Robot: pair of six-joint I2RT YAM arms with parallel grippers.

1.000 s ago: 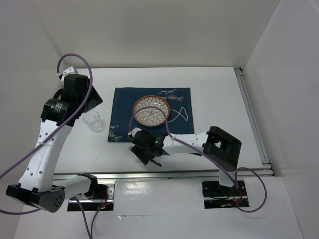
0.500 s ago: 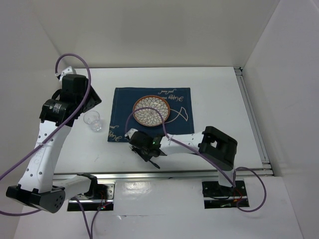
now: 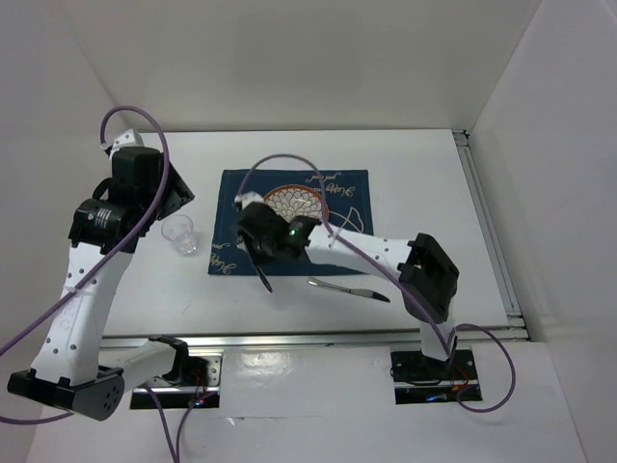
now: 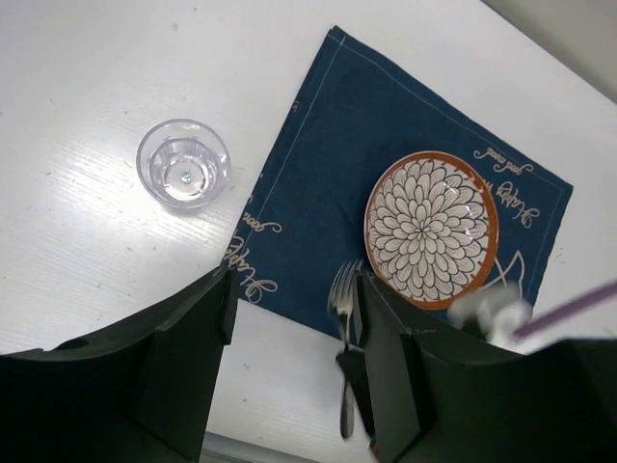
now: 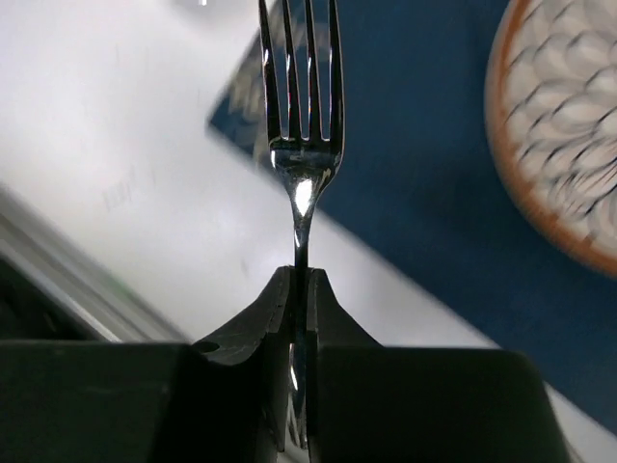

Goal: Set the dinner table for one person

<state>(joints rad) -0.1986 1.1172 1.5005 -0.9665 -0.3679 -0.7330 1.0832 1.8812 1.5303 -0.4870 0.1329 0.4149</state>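
The right gripper (image 5: 299, 282) is clenched on a fork (image 5: 301, 183), whose tines jut straight ahead of the fingers. Under the tines is a blue mat's (image 5: 424, 145) near edge, and a plate (image 5: 564, 125) is ahead to the right. Behind and to its right a knife (image 3: 347, 288) lies flat. The left gripper (image 4: 294, 289) hangs with its jaws spread and grasps nothing; a glass (image 4: 183, 163) stands ahead to its left. The table (image 3: 415, 174) lies beneath both, long axis left to right, between white walls (image 3: 289, 58).
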